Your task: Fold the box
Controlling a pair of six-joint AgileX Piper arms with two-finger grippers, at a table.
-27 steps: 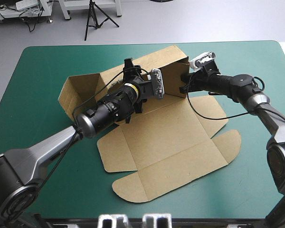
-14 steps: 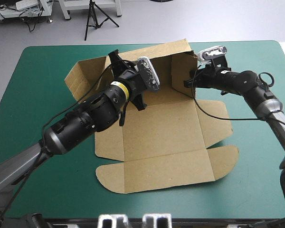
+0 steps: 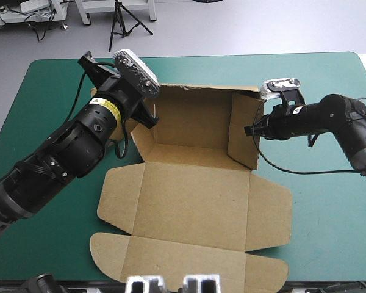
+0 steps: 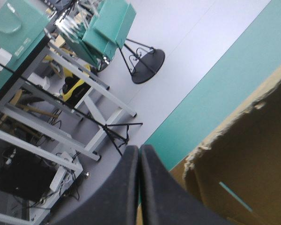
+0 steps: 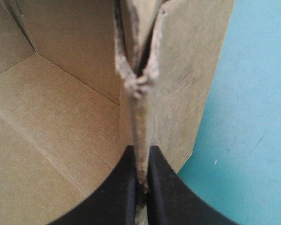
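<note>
Teal-green cover (image 3: 329, 201) spreads under one brown box (image 3: 195, 201), two arms and two grippers.

The right gripper (image 5: 141, 180) is clamped on the box: its black fingers (image 5: 126, 187) are all but together, with the doubled, frayed edge of the right side wall pinched between them. In the high view this gripper (image 3: 251, 130) sits at 3 o'clock of the raised walls. Its forearm slopes down and points toward 9 o'clock.

The left gripper (image 4: 139, 187) has its fingers together in one pointed arch, the box's torn top edge just beside them. No board is caught between them. This gripper is at the box's 10 o'clock corner. Its arm climbs from 8 o'clock with the wrist tilted up, so its view looks out past the table's edge.

The box lies mid-table. Its back wall and right side wall stand upright around the floor panel, and the left wall is partly hidden behind the left arm. The lid panel with its flaps lies flat toward 6 o'clock.
</note>
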